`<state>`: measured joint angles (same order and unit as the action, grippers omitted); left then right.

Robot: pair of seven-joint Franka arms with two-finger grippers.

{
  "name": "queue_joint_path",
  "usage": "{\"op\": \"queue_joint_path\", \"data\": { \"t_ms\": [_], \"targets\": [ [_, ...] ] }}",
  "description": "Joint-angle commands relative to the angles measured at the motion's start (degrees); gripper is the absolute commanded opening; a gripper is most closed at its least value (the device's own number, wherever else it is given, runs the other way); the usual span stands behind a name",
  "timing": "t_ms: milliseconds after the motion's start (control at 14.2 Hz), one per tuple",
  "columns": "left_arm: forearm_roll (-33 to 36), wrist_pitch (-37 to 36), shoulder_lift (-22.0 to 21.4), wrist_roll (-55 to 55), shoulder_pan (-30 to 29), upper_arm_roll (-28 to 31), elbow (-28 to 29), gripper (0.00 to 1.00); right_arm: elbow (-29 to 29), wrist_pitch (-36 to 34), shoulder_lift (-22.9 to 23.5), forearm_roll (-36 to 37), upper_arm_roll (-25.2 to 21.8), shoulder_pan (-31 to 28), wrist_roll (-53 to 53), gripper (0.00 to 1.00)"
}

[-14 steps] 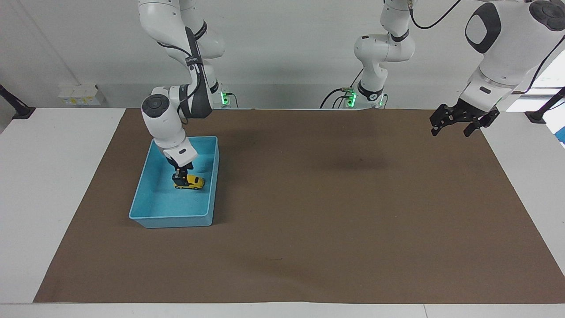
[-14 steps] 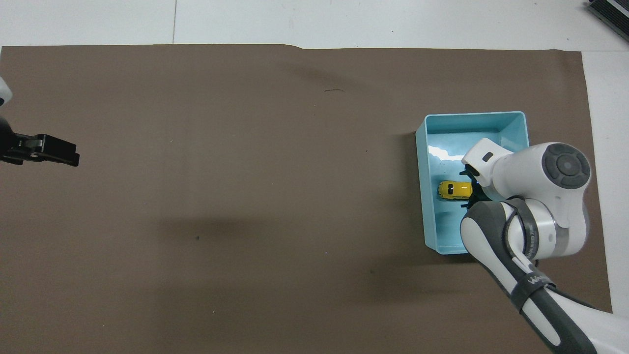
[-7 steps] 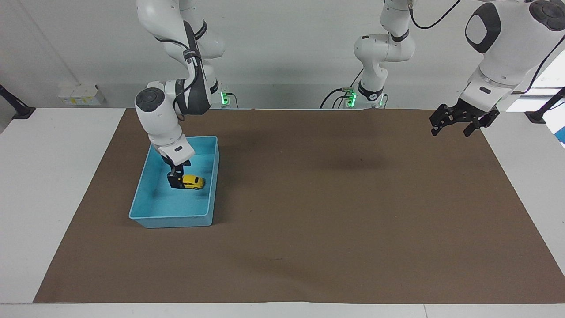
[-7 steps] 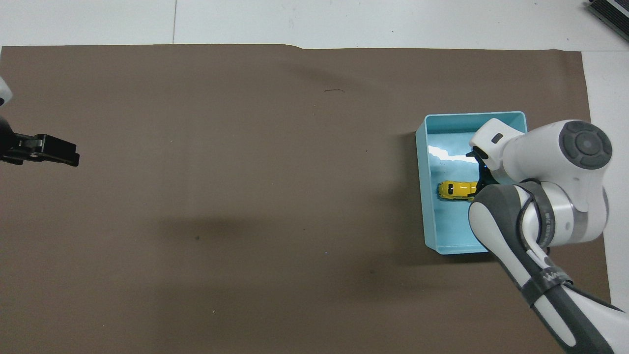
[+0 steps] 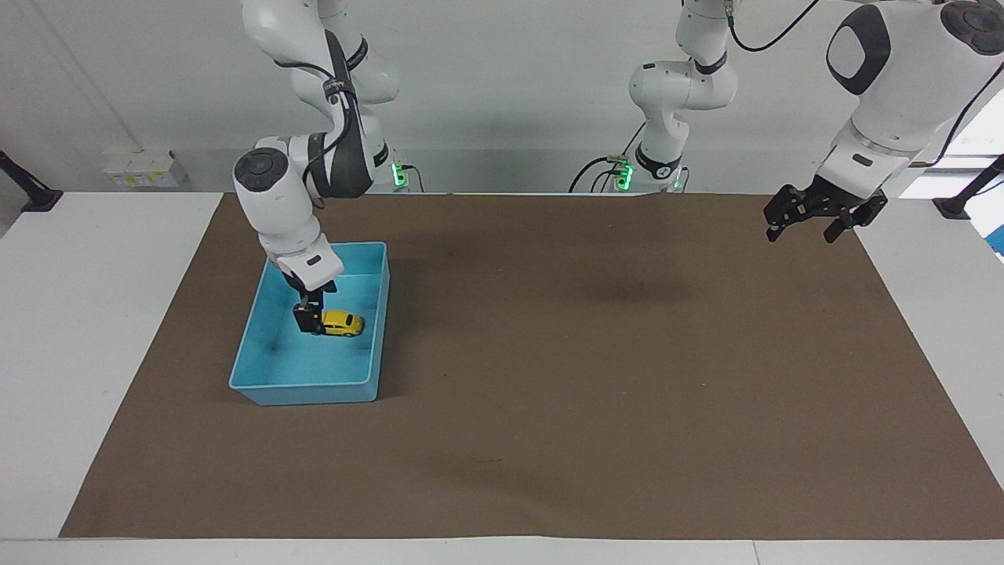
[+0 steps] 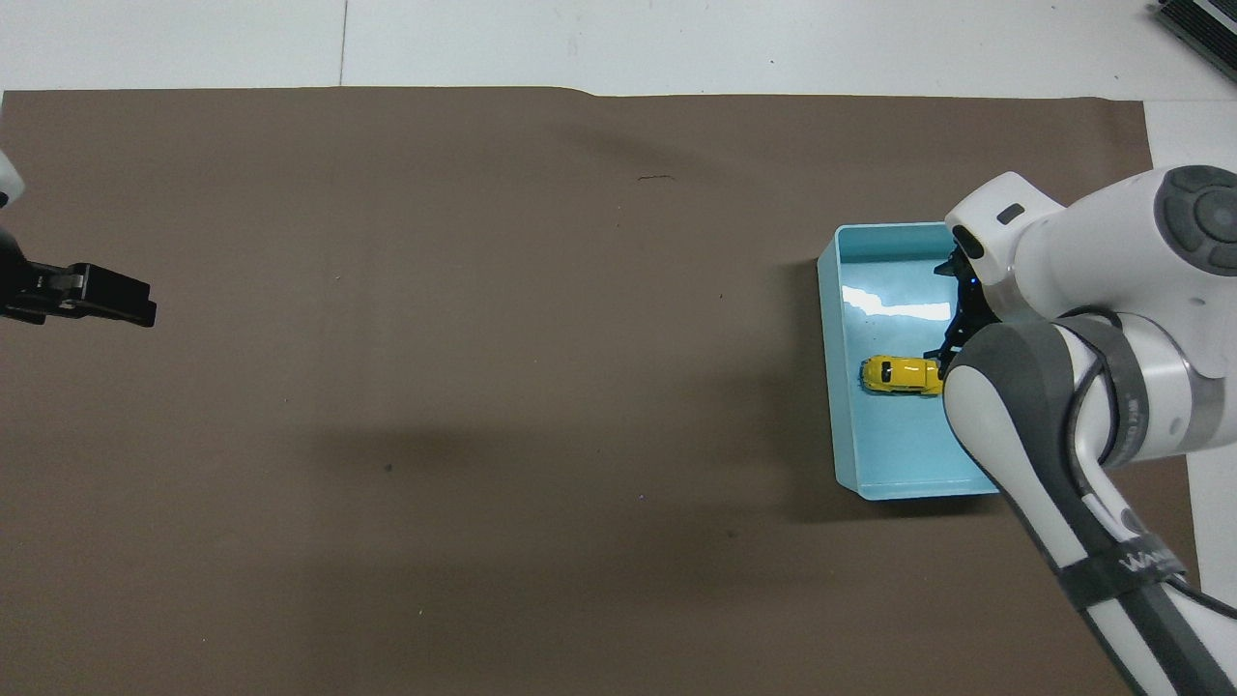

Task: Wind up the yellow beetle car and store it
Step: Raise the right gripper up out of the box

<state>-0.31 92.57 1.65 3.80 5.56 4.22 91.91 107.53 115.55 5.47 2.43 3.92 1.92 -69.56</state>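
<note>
White worktop (image 5: 94, 329) carries one brown mat (image 5: 596, 377) that covers most of its length, with a plain pale wall at the robots' end. Count on the mat: one blue bin (image 5: 369, 369), one yellow beetle car (image 5: 343, 323). Two arms are present, each with one gripper.

Blue bin: rectangular, open-topped, standing on the mat toward the right arm's end of the worktop. Its floor shows a bright reflection in the overhead view (image 6: 894, 307).

Yellow beetle car: one item, lying inside the blue bin on its floor, on its wheels, about midway along the bin's length. In the overhead view the car (image 6: 899, 375) sits clear of the bin wall that faces the middle of the worktop, its long axis across the bin.

Right gripper (image 5: 307, 318): raised above the blue bin, over the car at the end that points toward the right arm's end of the worktop. In the overhead view the right gripper (image 6: 952, 340) is largely covered by the arm's own wrist and forearm. Whether the jaws are released or clenched, and whether they touch the car, I cannot tell.

Left gripper (image 5: 808, 224): raised in the air over the mat's edge at the left arm's end of the worktop, well apart from the bin; the arm waits. Its jaws stand apart, released, holding nothing. The overhead view shows the left gripper (image 6: 97, 295) only at the frame edge.
</note>
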Motion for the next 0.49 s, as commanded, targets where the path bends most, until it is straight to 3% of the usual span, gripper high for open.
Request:
{"op": "queue_joint_path", "data": {
  "t_ms": [0,421],
  "targets": [
    [1.0,-0.4,-0.9,-0.6,-0.2,-0.2,0.3,1.00,-2.6,-5.5,-3.0,-0.1,0.4,-0.3,8.4,1.00],
    [1.0,-0.4,-0.9,-0.6,-0.2,-0.2,0.4,1.00,-3.7,-11.3,-8.5,-4.0,0.5,-0.3,35.0,1.00]
  ]
}}
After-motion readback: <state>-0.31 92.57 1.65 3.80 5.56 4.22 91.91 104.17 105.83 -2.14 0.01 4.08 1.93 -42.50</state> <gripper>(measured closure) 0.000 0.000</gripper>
